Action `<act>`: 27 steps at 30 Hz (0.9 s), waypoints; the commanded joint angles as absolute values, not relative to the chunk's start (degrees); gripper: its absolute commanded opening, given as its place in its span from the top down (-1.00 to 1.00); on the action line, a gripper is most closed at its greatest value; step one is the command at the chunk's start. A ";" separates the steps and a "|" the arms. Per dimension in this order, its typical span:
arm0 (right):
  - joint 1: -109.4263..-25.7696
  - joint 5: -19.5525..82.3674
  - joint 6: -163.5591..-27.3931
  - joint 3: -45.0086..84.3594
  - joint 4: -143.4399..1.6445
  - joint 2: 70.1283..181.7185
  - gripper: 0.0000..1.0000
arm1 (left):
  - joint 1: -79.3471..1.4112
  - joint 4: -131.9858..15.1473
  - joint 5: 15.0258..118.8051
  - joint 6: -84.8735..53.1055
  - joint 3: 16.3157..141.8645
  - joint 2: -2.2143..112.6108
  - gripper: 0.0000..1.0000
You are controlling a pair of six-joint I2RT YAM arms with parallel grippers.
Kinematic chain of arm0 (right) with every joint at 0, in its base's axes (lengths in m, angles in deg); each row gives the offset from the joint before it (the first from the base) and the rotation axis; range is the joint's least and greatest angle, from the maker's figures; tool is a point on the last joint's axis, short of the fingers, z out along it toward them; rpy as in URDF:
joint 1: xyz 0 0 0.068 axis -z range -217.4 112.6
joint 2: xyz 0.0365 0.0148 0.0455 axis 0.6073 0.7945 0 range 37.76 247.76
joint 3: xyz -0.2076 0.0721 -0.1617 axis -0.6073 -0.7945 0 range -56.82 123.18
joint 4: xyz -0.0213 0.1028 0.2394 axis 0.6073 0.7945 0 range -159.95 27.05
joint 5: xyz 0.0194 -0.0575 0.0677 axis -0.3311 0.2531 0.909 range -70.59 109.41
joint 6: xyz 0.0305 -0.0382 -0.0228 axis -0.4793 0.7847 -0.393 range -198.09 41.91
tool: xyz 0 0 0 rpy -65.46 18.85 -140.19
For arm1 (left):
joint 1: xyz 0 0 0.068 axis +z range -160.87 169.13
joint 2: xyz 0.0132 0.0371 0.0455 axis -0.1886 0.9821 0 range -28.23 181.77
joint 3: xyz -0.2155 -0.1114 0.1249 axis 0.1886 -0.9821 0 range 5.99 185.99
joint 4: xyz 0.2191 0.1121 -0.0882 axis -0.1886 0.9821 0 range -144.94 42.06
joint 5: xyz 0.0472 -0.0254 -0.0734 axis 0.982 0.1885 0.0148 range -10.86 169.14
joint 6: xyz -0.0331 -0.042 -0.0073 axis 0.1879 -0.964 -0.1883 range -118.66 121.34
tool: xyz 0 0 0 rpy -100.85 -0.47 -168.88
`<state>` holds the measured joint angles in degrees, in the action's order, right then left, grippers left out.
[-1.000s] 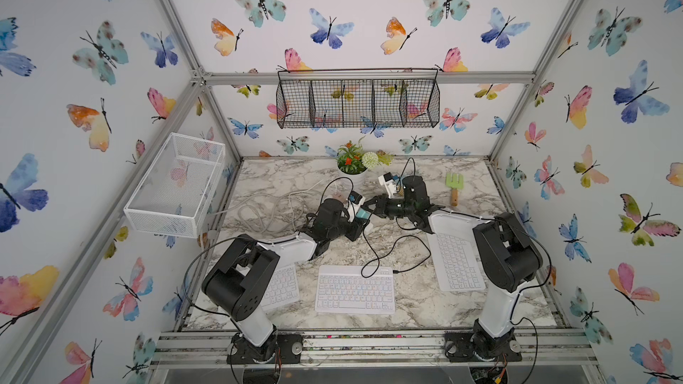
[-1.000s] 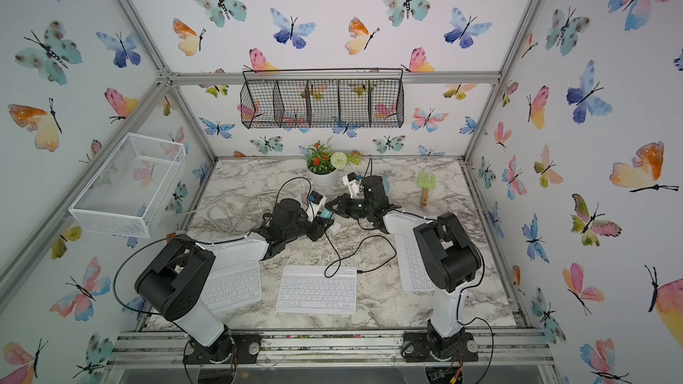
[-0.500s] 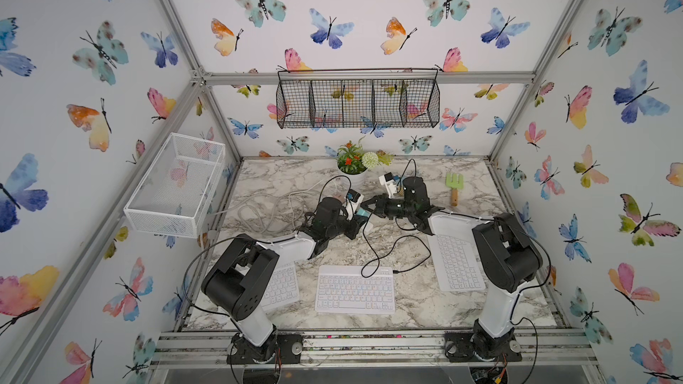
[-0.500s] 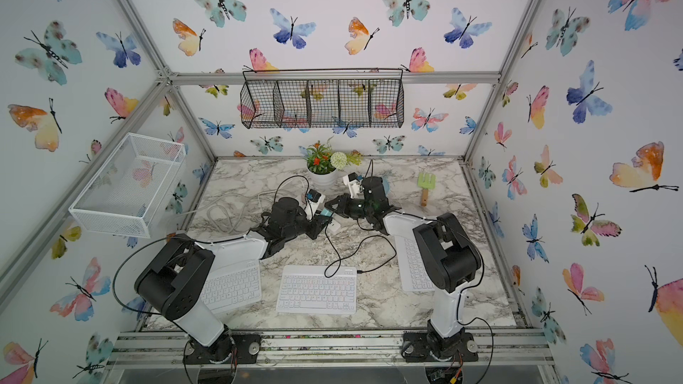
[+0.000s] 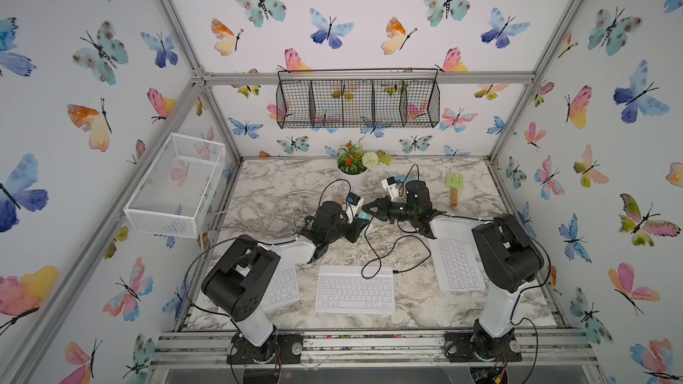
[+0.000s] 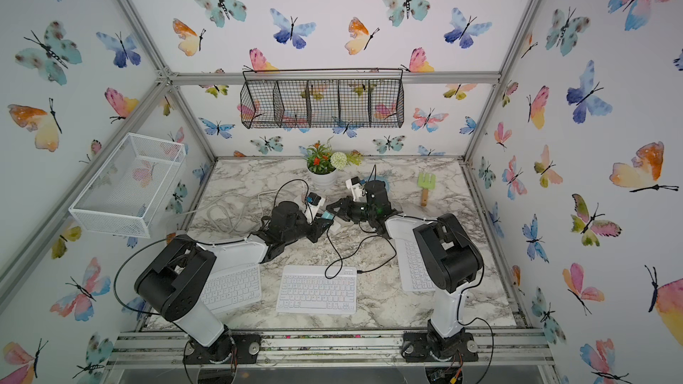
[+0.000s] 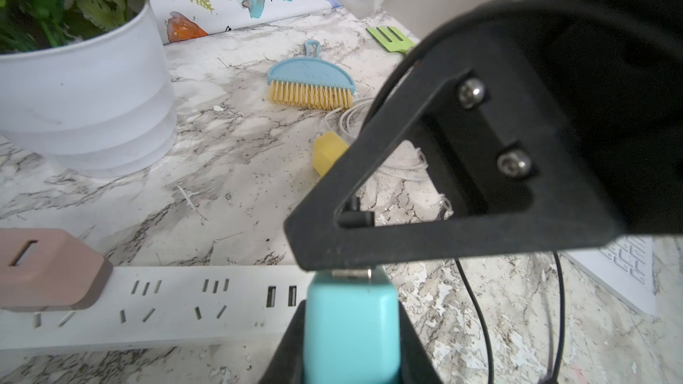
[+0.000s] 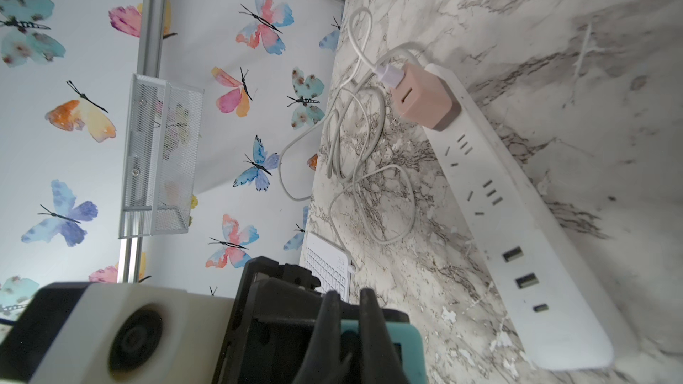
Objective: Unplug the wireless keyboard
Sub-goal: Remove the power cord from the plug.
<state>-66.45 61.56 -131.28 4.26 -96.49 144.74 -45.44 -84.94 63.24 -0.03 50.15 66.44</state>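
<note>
The wireless keyboard [image 5: 354,289] [image 6: 317,289] lies at the front middle, white with faint pastel keys. Its black cable [image 5: 373,253] loops back to a teal charger block [image 5: 364,216] [image 7: 351,326]. My left gripper [image 5: 360,219] [image 7: 351,341] is shut on that block, one jaw on each side, beside the white power strip [image 7: 148,304] [image 8: 517,234]. My right gripper [image 5: 369,212] [image 8: 347,326] is shut on the cable's black USB plug at the block's face. A strip of the plug's metal [image 7: 351,273] shows between block and finger.
Two plain white keyboards [image 5: 282,286] [image 5: 456,264] lie partly under the arms. A pink charger [image 8: 425,101] with coiled white cable [image 5: 258,212] sits in the strip. A plant pot [image 5: 351,175], green rake [image 5: 454,186], blue brush [image 7: 310,83] and yellow block [image 7: 329,153] stand behind.
My left gripper's jaws have closed on the teal charger block. The right gripper stays pinched on the plug; both arms have hardly moved.
</note>
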 commanded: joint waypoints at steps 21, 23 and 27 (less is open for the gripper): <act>-63.96 34.61 -141.77 -11.77 -122.23 138.14 0.96 | -44.72 -78.49 63.89 -7.99 55.16 68.27 1.00; -64.05 34.88 -141.98 -10.53 -121.66 138.65 0.96 | -44.71 -78.31 64.03 -6.93 55.23 68.32 1.00; -63.12 39.27 -137.55 -2.41 -108.93 140.47 0.96 | -44.78 -79.53 62.57 -3.85 53.05 67.03 1.00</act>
<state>-63.46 40.75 -139.76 -7.74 -113.02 139.49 -44.58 -79.67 63.05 -5.23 53.80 68.08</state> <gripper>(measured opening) 0.099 0.275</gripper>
